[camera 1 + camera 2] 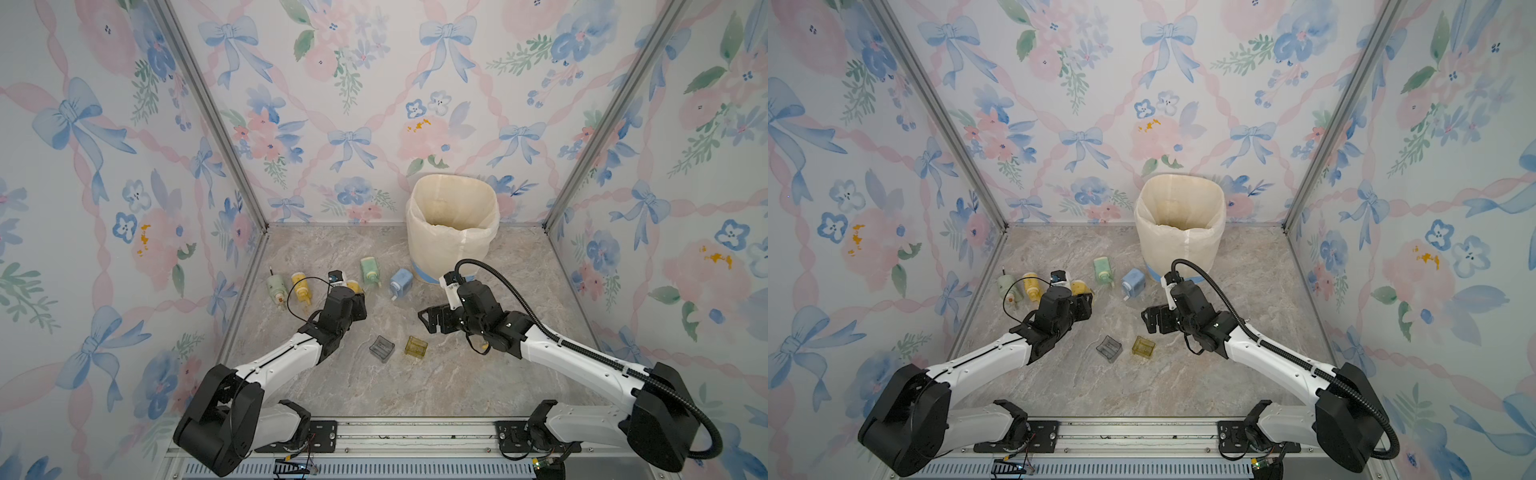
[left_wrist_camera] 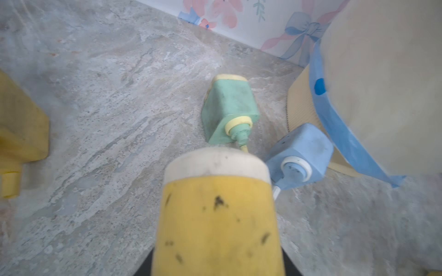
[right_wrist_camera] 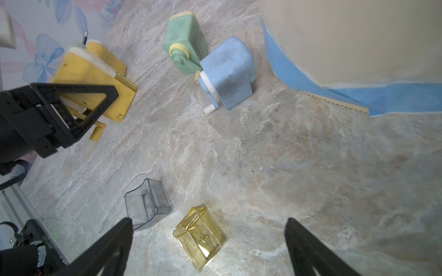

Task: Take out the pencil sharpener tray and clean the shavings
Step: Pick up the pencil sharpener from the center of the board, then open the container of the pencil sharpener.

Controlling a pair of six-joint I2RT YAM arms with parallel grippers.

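Your left gripper (image 1: 355, 296) is clamping the yellow sharpener (image 2: 217, 227) — scuffed, dark-flecked, white-capped — beside the green sharpener (image 2: 229, 107), long axis running out from the jaws, cap pointing at it. Your right gripper (image 3: 208, 223) is gaping wide near the yellow tray (image 3: 199, 236)

Three walls (image 1: 374, 104) wear pale wallpaper of blue bows and pink flowers. Metal posts (image 1: 217, 124) mark the corners. The floor (image 1: 415, 395) is grey and marble-patterned.
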